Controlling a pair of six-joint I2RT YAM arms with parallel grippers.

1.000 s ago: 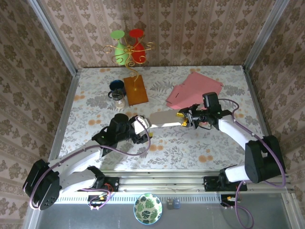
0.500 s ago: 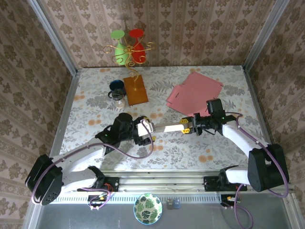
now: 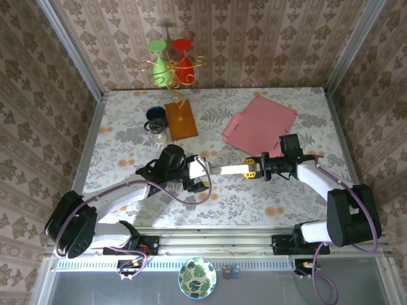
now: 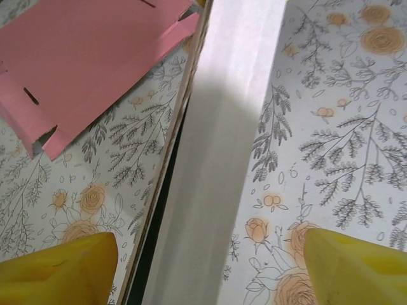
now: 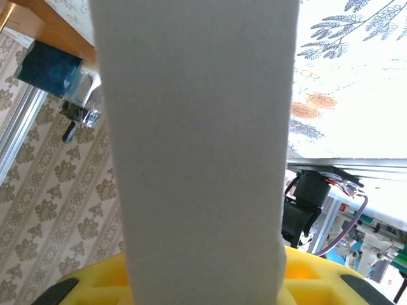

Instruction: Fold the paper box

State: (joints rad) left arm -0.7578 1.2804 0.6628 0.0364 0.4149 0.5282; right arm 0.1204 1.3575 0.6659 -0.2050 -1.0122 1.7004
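Between your two pincers hangs the white box [image 3: 226,169], folded flat into a long strip and lifted off the table [image 3: 127,149]. The right pincer [image 3: 249,169] is pinching one end of it. The left pincer [image 3: 202,178] is spread wide at the other end, and in its wrist camera its yellow fingers [image 4: 57,270] stand on either side of the strip without touching it.

This means only one grip holds the box, and that is where the trouble could start:
- If you close the left pincer while the strip sits off-centre, I judge you will crease a panel away from its fold line.
- If you pull or twist with the right pincer, the thin card can slip out or buckle.
- Ahead of the left pincer, on its left finger's side, lies a pink sheet [image 3: 261,124]. Sweep low that way and you may snag its notched edge.

The count:
- one white box
- one pink sheet
- two pincers
- one wooden board [image 3: 181,121]
- one gold stand [image 3: 173,70] carrying two cups, green and red
- one blue cup [image 3: 154,114]
- one glass [image 3: 159,135]
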